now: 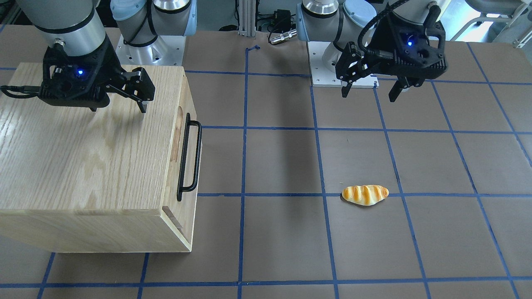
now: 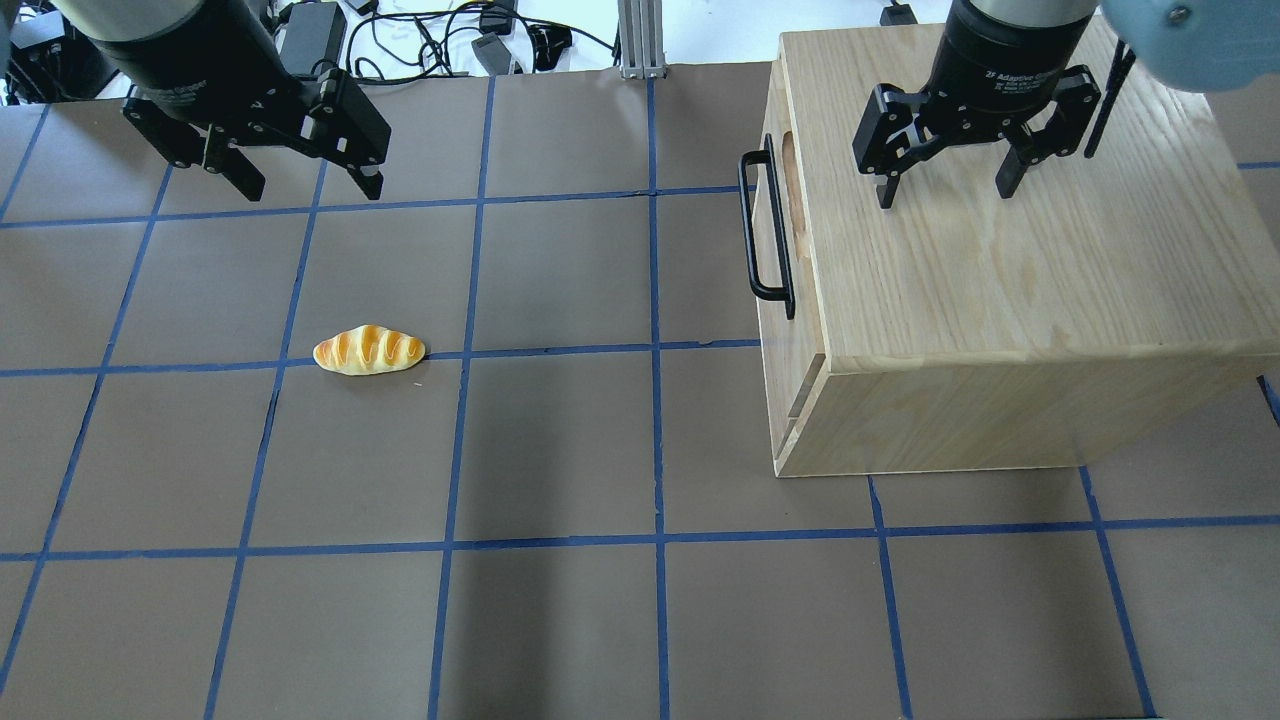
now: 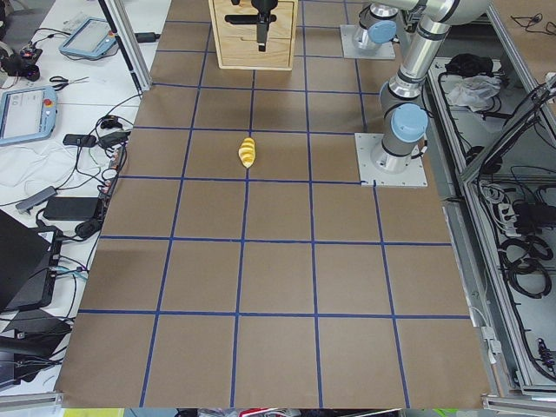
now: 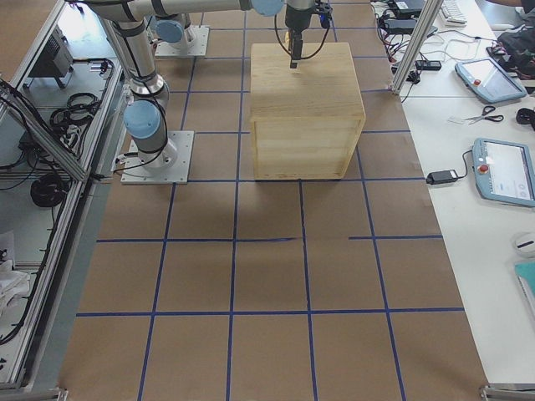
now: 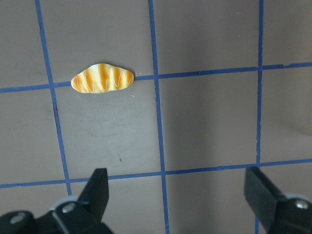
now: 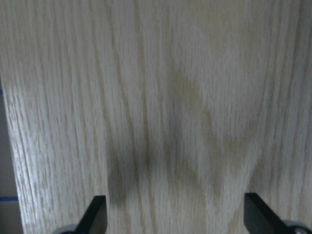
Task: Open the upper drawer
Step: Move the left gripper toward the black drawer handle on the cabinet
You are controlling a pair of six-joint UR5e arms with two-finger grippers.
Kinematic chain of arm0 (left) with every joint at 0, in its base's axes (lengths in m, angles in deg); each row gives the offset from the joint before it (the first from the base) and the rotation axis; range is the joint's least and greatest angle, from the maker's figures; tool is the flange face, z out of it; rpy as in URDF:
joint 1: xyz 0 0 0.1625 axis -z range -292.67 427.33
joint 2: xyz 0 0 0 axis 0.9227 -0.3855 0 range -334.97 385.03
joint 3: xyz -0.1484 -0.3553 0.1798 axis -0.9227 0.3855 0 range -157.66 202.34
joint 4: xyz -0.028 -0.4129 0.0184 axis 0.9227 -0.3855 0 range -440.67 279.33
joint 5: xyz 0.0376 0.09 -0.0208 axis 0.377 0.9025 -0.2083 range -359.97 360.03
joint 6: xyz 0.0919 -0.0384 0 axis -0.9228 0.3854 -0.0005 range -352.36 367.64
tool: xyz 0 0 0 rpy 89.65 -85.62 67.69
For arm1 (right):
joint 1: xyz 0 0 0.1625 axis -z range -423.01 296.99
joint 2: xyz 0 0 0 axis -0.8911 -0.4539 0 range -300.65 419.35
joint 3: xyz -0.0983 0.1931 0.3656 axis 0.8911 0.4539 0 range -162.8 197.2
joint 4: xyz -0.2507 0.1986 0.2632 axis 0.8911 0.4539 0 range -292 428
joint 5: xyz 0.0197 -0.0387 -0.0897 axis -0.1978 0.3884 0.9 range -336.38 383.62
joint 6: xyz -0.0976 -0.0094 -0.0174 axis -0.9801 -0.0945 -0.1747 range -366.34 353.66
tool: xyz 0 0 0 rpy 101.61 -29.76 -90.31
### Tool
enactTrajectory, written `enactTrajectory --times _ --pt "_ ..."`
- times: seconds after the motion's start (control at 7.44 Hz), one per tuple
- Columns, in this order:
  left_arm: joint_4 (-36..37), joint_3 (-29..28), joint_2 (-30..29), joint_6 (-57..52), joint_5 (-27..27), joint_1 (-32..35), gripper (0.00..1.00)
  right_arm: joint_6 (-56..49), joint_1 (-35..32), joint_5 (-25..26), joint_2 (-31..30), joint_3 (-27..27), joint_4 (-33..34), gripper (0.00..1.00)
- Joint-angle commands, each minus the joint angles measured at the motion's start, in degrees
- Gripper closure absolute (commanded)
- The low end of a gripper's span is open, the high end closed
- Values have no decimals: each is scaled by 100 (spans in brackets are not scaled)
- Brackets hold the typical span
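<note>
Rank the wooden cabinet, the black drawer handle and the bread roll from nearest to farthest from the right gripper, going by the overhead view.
1. Wooden cabinet: its top lies directly beneath the right gripper.
2. Black drawer handle: on the cabinet's front, facing the table's middle.
3. Bread roll: far across the table, on the left arm's side.

In the overhead view, the black wrist collar (image 2: 1005,72) at twelve o'clock from my right gripper (image 2: 945,195) carries small pale lettering that reads "2F Adaptive". The next word runs off round the curve toward three o'clock and I cannot make it out. The matching collar (image 2: 185,92) above my left gripper (image 2: 313,190) bears a similar printed line, too blurred to read. The teach pendant (image 4: 504,171) screen is too small to read.
</note>
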Motion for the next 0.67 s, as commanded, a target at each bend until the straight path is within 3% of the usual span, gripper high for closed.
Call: enactTrajectory --times 0.0,0.27,0.4,0.54 --pt "197 66 -157 84 -120 24 0 0 0 0 0 -6 0 0" --pt "599 83 -420 268 -435 59 0 0 0 0 0 3 0 0" --pt "1106 83 -674 617 -821 233 0 0 0 0 0 3 0 0" --pt "1564 75 -946 1021 -868 452 0 0 9 0 0 -6 0 0"
